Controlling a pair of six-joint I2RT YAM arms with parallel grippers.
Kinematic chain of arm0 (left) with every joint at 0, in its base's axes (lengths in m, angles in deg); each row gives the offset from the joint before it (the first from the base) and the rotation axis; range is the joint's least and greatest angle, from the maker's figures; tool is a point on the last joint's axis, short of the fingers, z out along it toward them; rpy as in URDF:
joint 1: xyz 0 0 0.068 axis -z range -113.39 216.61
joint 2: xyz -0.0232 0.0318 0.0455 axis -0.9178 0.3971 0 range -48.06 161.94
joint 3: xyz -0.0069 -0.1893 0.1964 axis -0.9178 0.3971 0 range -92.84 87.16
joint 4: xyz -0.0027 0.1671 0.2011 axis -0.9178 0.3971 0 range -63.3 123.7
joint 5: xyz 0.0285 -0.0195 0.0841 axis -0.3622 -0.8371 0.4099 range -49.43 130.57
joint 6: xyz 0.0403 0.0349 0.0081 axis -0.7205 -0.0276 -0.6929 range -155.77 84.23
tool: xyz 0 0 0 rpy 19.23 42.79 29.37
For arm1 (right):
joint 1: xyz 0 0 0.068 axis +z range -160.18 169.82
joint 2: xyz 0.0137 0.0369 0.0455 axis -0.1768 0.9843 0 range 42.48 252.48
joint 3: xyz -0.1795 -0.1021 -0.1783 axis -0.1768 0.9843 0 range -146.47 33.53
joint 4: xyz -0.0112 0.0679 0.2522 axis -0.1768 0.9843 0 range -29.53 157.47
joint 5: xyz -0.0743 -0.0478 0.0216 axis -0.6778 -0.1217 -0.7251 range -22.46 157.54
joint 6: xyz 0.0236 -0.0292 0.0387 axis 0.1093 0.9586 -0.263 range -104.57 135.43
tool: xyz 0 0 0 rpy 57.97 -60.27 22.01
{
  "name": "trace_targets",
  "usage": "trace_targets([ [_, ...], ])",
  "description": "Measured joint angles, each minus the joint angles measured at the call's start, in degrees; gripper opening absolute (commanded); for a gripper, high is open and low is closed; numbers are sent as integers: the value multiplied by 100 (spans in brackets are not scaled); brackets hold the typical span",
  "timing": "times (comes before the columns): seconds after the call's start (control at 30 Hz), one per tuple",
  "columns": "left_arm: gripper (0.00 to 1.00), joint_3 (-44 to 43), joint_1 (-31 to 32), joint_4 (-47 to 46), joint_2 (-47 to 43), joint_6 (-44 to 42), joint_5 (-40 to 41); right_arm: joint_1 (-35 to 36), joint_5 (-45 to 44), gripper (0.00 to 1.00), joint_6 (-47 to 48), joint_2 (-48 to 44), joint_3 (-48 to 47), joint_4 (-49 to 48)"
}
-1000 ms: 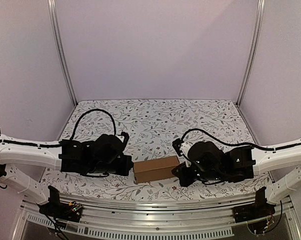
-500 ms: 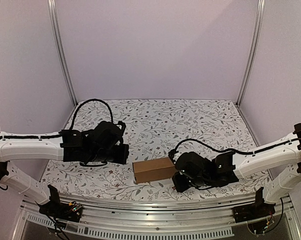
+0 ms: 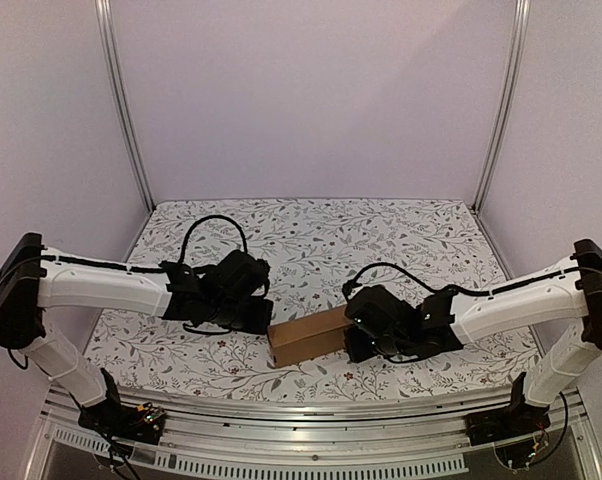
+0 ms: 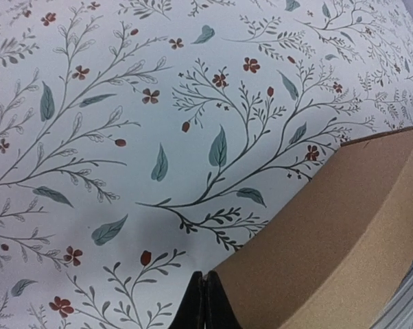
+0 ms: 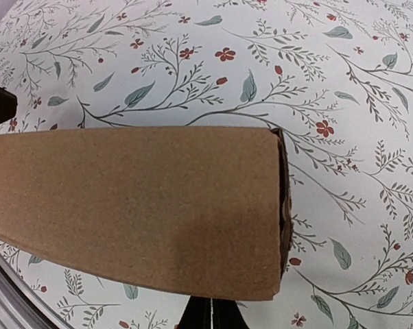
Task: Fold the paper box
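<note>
Your left pincer (image 4: 203, 306) has its two black fingers pressed together with nothing between them. Their tips end right at the lower corner of the plain brown cardboard carton (image 3: 308, 338), though you cannot tell from the wrist view whether they touch it. Your right pincer (image 5: 210, 314) is closed in the same way, its fingers drawn to a thin seam and empty, the tips meeting the carton's long near edge; contact there is also unclear. The carton is already formed into a small oblong and lies on one long side on the white tablecloth printed with grey-green leaves and small red flowers (image 3: 401, 235). It sits near the front of the table, between the two arms. From overhead it is slanted, its right end higher in the picture than its left, and that right end disappears under the black head of the right arm. In the right wrist view, a narrow dark gap runs down one short end of the carton, and a soft shadow falls across its broad face.
</note>
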Motion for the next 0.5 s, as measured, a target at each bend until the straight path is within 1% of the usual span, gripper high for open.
trace_targets([
  [0.27, 0, -2, -2, -142, 63, -63, -321, -168, 24, 2, 203, 455, -472, -216],
  [0.5, 0, 2, -2, -210, 57, -63, -514, -286, 352, 2, 501, 999, -1067, -476],
])
